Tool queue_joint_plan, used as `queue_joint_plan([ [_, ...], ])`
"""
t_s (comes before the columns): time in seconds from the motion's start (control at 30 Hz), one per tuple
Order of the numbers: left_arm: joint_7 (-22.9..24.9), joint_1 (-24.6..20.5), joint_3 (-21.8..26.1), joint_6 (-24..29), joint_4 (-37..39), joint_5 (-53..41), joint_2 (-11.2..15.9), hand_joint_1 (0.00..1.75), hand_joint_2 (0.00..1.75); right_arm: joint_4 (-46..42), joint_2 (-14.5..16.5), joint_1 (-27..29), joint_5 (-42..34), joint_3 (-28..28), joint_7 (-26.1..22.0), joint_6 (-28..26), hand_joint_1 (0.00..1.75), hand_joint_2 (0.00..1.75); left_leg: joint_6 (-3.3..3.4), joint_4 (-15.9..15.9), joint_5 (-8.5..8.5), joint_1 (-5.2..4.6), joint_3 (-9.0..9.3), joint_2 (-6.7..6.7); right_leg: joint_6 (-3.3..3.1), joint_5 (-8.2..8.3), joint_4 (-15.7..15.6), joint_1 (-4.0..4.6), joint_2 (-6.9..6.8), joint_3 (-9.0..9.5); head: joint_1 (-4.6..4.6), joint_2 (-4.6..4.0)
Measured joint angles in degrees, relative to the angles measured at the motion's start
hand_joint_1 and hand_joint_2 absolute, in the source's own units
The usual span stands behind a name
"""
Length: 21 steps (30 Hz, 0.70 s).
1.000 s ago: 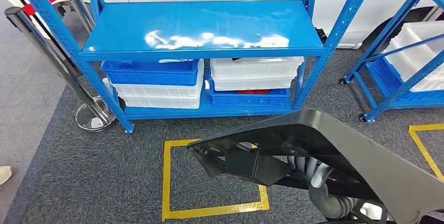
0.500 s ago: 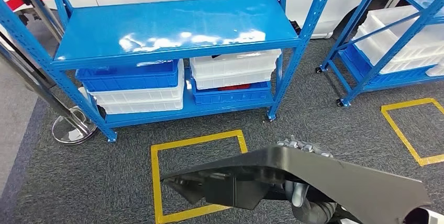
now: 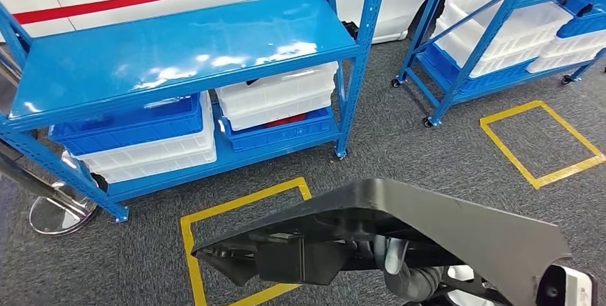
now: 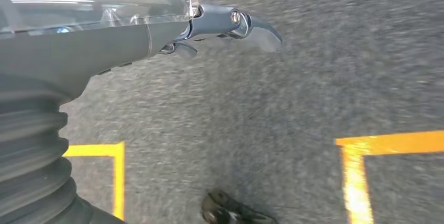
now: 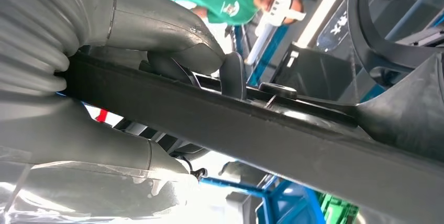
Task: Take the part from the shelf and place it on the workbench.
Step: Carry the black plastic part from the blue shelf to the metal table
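Right hand [image 5: 131, 103] clamped on the black part [image 3: 429, 227] at six o'clock, blue shelf [image 3: 179, 56] at eleven, left hand [image 4: 173, 30] hanging, fingers loosely apart, holding nothing

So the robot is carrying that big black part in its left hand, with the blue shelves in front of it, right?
Not quite: the black part is held by the right hand, as the right wrist view shows. The left hand hangs over the carpet holding nothing. The blue shelves do stand in front.

Camera turn rightward, shelf [image 3: 179, 48] leftward.
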Motion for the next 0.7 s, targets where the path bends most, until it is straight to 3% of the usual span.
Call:
queue_joint_plan([
  [0.03, -0.27, -0.05, -0.09, -0.04, 0.02, -0.07, 0.07, 0.0, 1.75, -0.14, 0.08, 0.62, 0.28, -0.1, -0.14, 0.01, 1.69, 1.75, 0.31, -0.69, -0.2, -0.05, 0.32, -0.53, 0.31, -0.08, 0.29, -0.01, 0.44, -0.3, -0.01, 0.0],
  [0.1, -0.91, -0.2, -0.37, 0.06, 0.03, -0.14, 0.17, 0.0, 1.75, -0.58, 0.2, 2.49, 1.42, -0.57, -0.7, 0.19, 1.69, 1.75, 1.05, -0.88, -0.16, -0.13, 0.36, 0.08, 0.85, 0.01, 0.34, -0.09, 1.19, -0.62, -0.03, 0.0],
  [0.17, -1.24, -0.27, -0.63, 0.52, 0.04, -0.08, 0.34, 0.0, 1.75, -1.27, 0.23, 4.53, 2.81, -1.45, -1.27, 0.61, 1.69, 1.75, 1.72, -1.22, -0.01, 0.03, 0.56, 1.11, 1.41, -0.85, 1.57, -0.06, -0.18, -1.19, 0.16, 0.0],
  [0.27, -1.29, -0.05, -0.88, 1.19, 0.11, 0.0, 0.67, 0.0, 1.75, -2.53, 0.48, 6.95, 4.25, -3.05, -1.51, 1.48, 1.69, 1.75, 2.35, -1.46, -0.05, -0.05, 0.7, 2.94, 2.29, -5.5, 10.66, -0.36, -3.69, -5.66, 0.53, 0.0],
  [0.3, -1.26, 0.0, -0.92, 1.26, 0.15, 0.03, 0.76, 0.0, 1.75, -2.73, 0.57, 7.49, 4.48, -3.49, -1.51, 1.56, 1.69, 1.75, 2.39, -1.45, -0.11, -0.12, 0.7, 3.55, 2.46, -6.59, 13.83, -0.55, -4.03, -7.34, 0.52, 0.0],
  [0.33, -1.2, -0.01, -0.96, 1.27, 0.18, 0.11, 0.89, 0.0, 1.75, -2.84, 0.62, 7.81, 4.66, -3.92, -1.51, 1.48, 1.69, 1.75, 2.4, -1.45, -0.19, -0.17, 0.72, 4.17, 2.53, -6.69, 15.41, -0.69, -4.18, -8.23, 0.53, 0.0],
  [0.37, -1.13, -0.08, -1.0, 1.22, 0.19, 0.24, 1.02, 0.0, 1.75, -2.88, 0.64, 7.82, 4.77, -4.32, -1.46, 1.21, 1.69, 1.75, 2.35, -1.45, -0.26, -0.21, 0.81, 4.76, 2.48, -5.67, 14.71, -0.76, -4.3, -7.95, 0.53, 0.0],
  [0.4, -1.01, -0.19, -1.03, 1.12, 0.19, 0.42, 1.14, 0.0, 1.75, -2.96, 0.64, 7.53, 4.67, -4.74, -1.27, 0.75, 1.69, 1.75, 2.27, -1.46, -0.35, -0.25, 0.94, 5.32, 2.3, -3.87, 11.92, -0.75, -4.55, -6.55, 0.53, 0.0],
  [0.47, -0.73, -0.5, -1.08, 0.79, 0.19, 0.85, 1.45, 0.0, 1.75, -3.27, 0.6, 6.13, 3.63, -5.61, -0.36, -0.53, 1.69, 1.75, 2.03, -1.55, -0.53, -0.39, 1.32, 6.35, 1.47, -0.67, 4.03, -0.28, -6.39, -2.47, 0.51, 0.0],
  [0.53, -0.41, -0.79, -1.08, 0.41, 0.19, 1.11, 1.85, 0.0, 1.75, -3.69, 0.49, 4.37, 1.89, -6.42, 0.77, -1.88, 1.69, 1.75, 1.55, -1.81, -0.61, -0.45, 1.62, 7.21, 0.59, 0.19, -0.03, 0.39, -7.81, -0.52, 0.54, 0.0],
  [0.63, 0.09, -1.2, -1.09, 0.16, 0.17, 1.63, 2.13, 0.0, 1.75, -4.16, 0.04, 2.81, 0.08, -7.24, 1.85, -2.97, 1.69, 1.75, 0.58, -2.46, -0.73, -0.42, 2.39, 8.04, -0.17, 0.58, -1.21, 0.51, -6.59, -0.09, 0.6, 0.0],
  [0.7, 0.16, -1.14, -1.09, 0.08, 0.16, 1.98, 2.17, 0.0, 1.75, -4.36, -0.18, 2.09, -0.4, -7.37, 2.04, -3.21, 1.69, 1.75, 0.24, -0.43, -2.28, -0.41, 1.82, 6.19, -0.63, 1.19, -2.53, 0.13, -5.59, 0.8, 0.53, 0.0],
])
